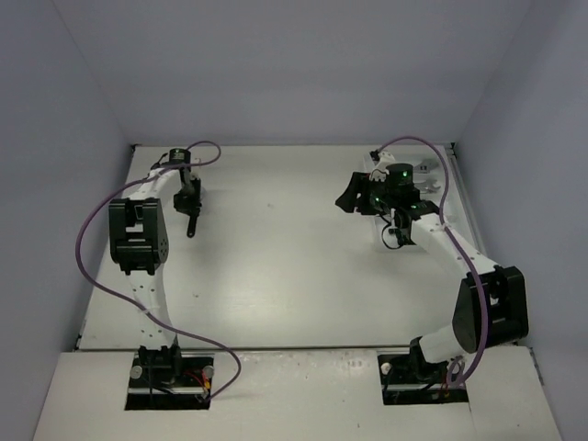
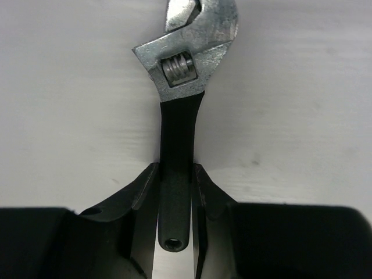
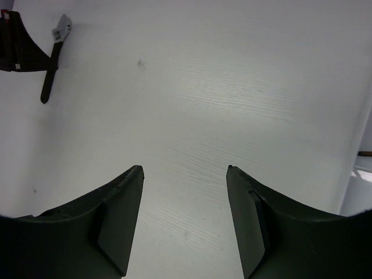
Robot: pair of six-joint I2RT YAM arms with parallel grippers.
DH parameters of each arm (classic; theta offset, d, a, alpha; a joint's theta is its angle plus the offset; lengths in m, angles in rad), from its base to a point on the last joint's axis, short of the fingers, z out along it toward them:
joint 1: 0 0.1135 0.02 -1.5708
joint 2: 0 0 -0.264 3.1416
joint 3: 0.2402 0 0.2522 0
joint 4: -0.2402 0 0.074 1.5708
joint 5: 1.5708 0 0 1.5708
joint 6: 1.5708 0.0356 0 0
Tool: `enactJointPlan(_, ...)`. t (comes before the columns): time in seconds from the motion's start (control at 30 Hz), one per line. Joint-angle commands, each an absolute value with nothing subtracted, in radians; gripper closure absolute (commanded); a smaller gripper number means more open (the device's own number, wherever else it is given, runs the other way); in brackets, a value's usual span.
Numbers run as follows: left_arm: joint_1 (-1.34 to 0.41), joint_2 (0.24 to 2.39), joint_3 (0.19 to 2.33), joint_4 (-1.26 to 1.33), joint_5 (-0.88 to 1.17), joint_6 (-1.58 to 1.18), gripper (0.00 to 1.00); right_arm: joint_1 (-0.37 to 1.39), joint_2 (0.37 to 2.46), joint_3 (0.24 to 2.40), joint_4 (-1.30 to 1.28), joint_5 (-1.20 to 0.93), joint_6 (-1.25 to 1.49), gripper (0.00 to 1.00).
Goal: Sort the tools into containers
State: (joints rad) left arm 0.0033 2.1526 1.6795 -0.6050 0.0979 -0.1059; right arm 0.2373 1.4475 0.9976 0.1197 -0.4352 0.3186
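The fingers (image 2: 145, 189) of the left gripper (image 2: 175, 174) press on both sides of the black handle of an adjustable wrench (image 2: 177, 116). Its silver head points away from the wrist. The adjustable wrench is at the far left part of the white table (image 1: 294, 266). The right gripper (image 3: 185, 171) has its fingers wide apart over the table and holds nothing.

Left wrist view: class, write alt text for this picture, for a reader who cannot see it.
An adjustable wrench with a silver head and black handle is seen against a white table, its head pointing away from the camera. The left end effector clasps the handle near its end between two dark fingers.
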Motion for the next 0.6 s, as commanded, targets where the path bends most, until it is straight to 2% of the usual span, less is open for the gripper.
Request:
enactJointPlan(0.0, -0.153, 1.992, 1.621, -0.609, 0.282, -0.175, 1.0, 0.304, 1.494, 1.079, 0.21, -0.475, 0.356, 0.44)
enactJointPlan(0.3, -0.323, 1.805, 1.541, -0.498, 0.371, -0.312, 1.0, 0.403, 1.614, 1.125, 0.379, -0.548, 0.509, 0.44)
enactJointPlan(0.57, -0.415, 1.764, 1.501, -0.439, 0.355, -0.364, 1.0, 0.428, 1.701, 1.097, 0.567, -0.551, 0.698, 0.44)
